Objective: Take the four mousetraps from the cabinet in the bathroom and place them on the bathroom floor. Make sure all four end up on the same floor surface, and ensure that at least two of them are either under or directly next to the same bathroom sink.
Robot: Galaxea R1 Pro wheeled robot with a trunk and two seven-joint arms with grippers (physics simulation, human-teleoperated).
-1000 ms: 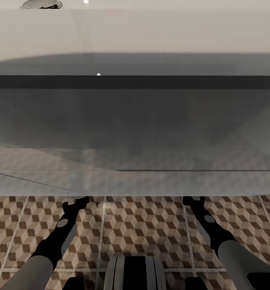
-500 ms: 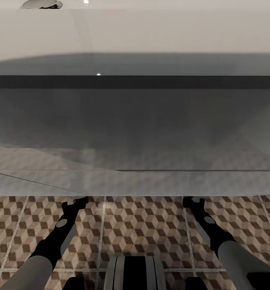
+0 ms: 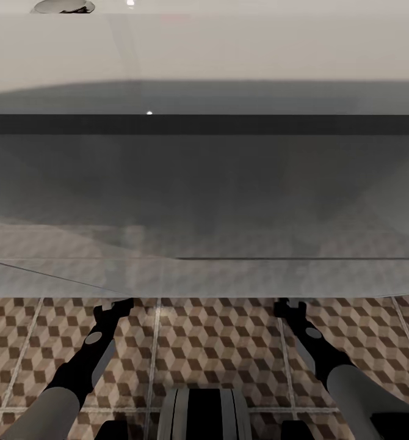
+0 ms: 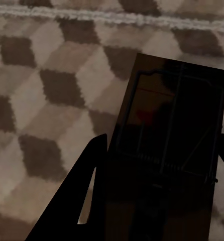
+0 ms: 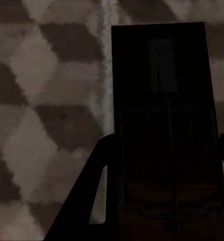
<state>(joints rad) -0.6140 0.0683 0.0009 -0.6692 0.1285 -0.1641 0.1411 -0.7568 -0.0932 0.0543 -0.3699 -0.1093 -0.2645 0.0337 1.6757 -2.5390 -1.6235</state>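
Under sink (image 3: 204,55) front edge, both grippers (image 4: 159,165) (image 5: 164,165) clamped on mousetraps (image 4: 172,120) (image 5: 162,115), above floor (image 3: 217,342).

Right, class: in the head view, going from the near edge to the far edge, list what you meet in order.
Robot's dark base → brown, beige and white cube-patterned tiled floor → grey underside of the wide white sink slab → dark band under its rim → white sink top.

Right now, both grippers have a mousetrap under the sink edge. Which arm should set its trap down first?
Either would do; I'd lean left. The left gripper and right gripper each hold a mousetrap over the bathroom floor, reaching beneath the sink. Height above the tiles is unclear.
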